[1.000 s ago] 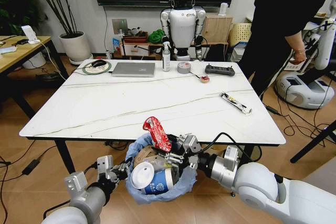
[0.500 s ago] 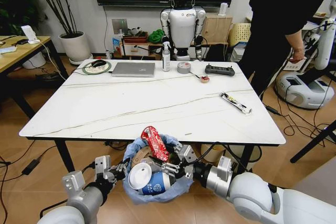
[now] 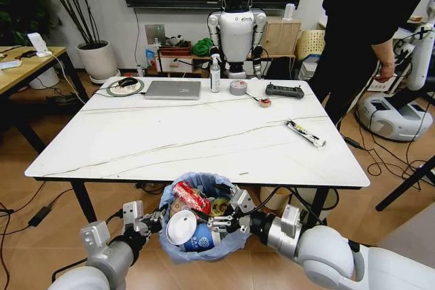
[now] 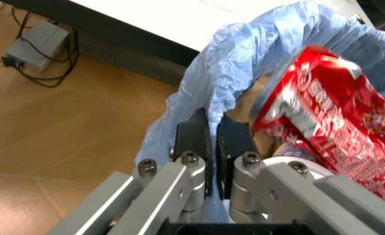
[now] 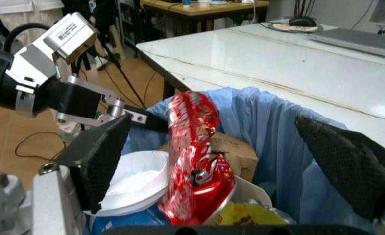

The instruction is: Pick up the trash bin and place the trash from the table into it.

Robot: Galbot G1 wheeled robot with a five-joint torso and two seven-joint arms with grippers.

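At the lower left of the head view the left gripper (image 3: 158,220) reaches in from the bottom edge, and the left wrist view shows its fingers (image 4: 191,142) pressed together on the light-blue liner at the rim of the trash bin (image 3: 197,255). The bin hangs at the bottom centre of the frame, just in front of the near edge of the counter (image 3: 136,134) and below its top. Inside it lie a white round lid (image 3: 181,226), a white-and-blue paper cup (image 3: 197,241), a brown cardboard piece (image 3: 179,205), a yellow wrapper (image 3: 219,206) and a red snack wrapper (image 3: 193,197), which stands tilted among the rest. To the right of the bin the right gripper (image 3: 228,214) sits at its rim; in the right wrist view its fingers (image 5: 108,147) are spread wide, one on each side of the red wrapper and not touching it. Farther up and to the right, a black-and-white printed wrapper (image 3: 304,133) lies on the counter near its right edge, well apart from the bin. At the far edge, upper centre, stand a silver laptop (image 3: 173,89) and a grey tape roll (image 3: 238,87).
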